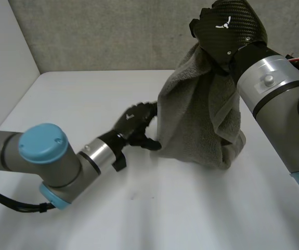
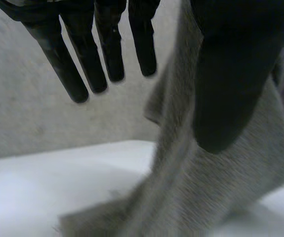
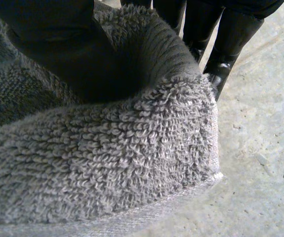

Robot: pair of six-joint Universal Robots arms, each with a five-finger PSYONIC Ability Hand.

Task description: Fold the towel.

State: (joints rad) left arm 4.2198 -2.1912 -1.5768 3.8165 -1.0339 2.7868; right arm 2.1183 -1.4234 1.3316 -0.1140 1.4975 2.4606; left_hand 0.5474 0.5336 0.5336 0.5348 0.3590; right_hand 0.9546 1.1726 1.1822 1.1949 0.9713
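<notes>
A grey terry towel (image 1: 201, 114) hangs from my right hand (image 1: 227, 26), which is raised over the back of the white table (image 1: 76, 94); its lower end rests bunched on the tabletop. In the right wrist view the thumb (image 3: 58, 44) presses the towel's (image 3: 107, 158) top fold against the fingers (image 3: 230, 34) behind it. My left hand (image 1: 133, 125) is low by the towel's lower left edge. In the left wrist view its fingers (image 2: 82, 64) are straight and spread, the thumb (image 2: 230, 74) stands apart in front of the towel (image 2: 221, 192), and nothing is pinched.
A grey wall (image 1: 113, 31) closes off the back of the table and a pale side wall (image 1: 3, 52) runs along its left. Bare tabletop lies in front of the towel and to its left.
</notes>
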